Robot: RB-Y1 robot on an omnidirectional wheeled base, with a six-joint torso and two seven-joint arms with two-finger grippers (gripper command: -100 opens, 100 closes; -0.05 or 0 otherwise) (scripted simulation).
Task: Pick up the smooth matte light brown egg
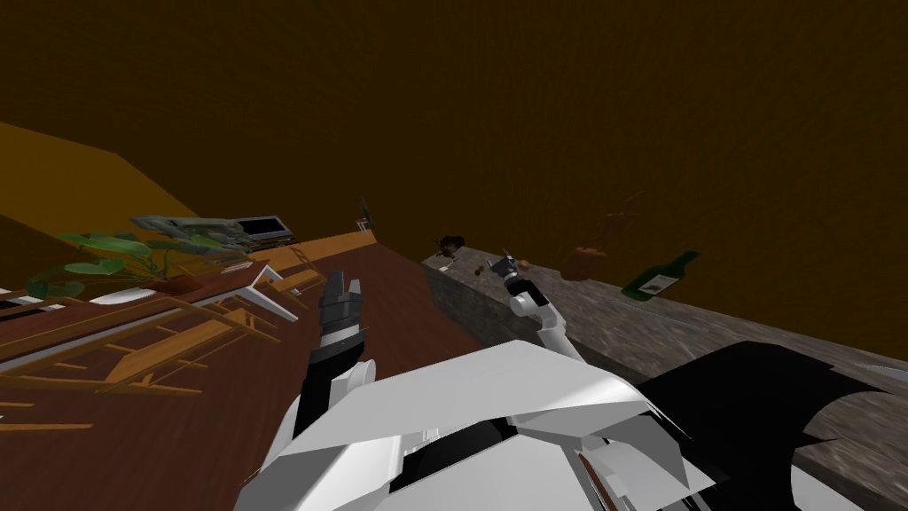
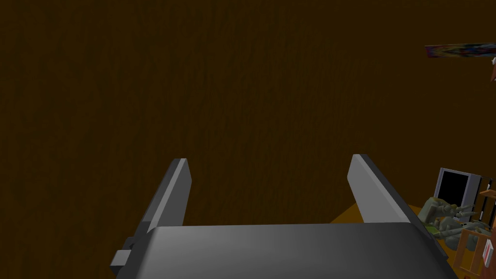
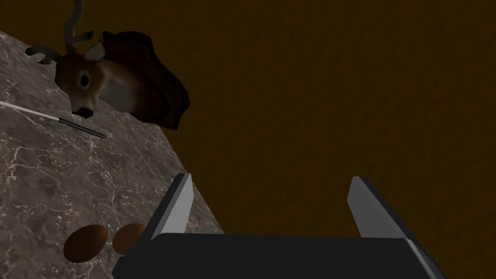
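The right hand [image 3: 270,178] has its two fingers standing apart with nothing between them; the gap frames plain dark brown wall past the edge of the grey marbled surface [image 3: 58,184]. Two brown eggs lie on that surface, off to the outer side of the finger [image 3: 175,206] that hangs over the stone, low down by the hand's dark body rather than out at the fingertips. One egg [image 3: 86,243] lies fully in sight, a little apart from the finger. The second egg [image 3: 127,237] lies just beside it, closer to the hand, with its near edge hidden behind the base of that finger. Both look smooth and dull reddish brown, and I cannot tell which of the two the task means, nor whether the closer one touches the finger. Well beyond the fingertips on the same side, a mounted deer head [image 3: 116,80] rests at the surface's edge, with a thin rod [image 3: 53,117] lying on the stone just short of it. In the head view the right hand [image 1: 504,263] is stretched out over the surface [image 1: 621,319], with a green bottle [image 1: 661,277] lying well off to its outer side. The left hand [image 1: 346,280] is held up away from the surface, over the brown floor, and its fingers [image 2: 172,193] also stand apart, empty.
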